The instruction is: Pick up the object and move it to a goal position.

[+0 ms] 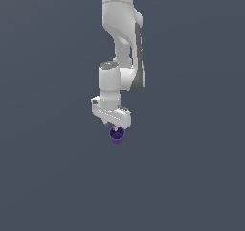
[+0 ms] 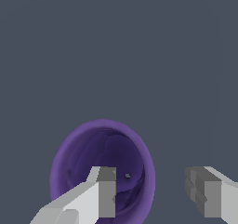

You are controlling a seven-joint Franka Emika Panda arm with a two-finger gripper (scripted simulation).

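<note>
From the exterior view I see the white arm (image 1: 122,38) reaching straight down over a plain grey worktop (image 1: 48,177), with the gripper (image 1: 116,127) at its lower end. The small purple cup (image 1: 117,135) sits right under the gripper, its open top turned up toward it. From this angle the fingers show below the gripper body, apart, one at the cup's opening and the other outside it, but I cannot tell from here whether they touch the cup.

The wrist view shows this closer. I look down into the cup (image 2: 79,148), a hollow purple bowl with a lighter rim. The jaws are apart. One of the fingers (image 2: 104,195) overlaps the cup's opening and appears to reach inside the hollow, while the other stands well outside the rim, with the cup wall and a stretch of bare grey between the two. The midpoint of the gripper (image 2: 155,188) falls just beside the cup's rim. I cannot tell whether either finger touches the cup wall.
</note>
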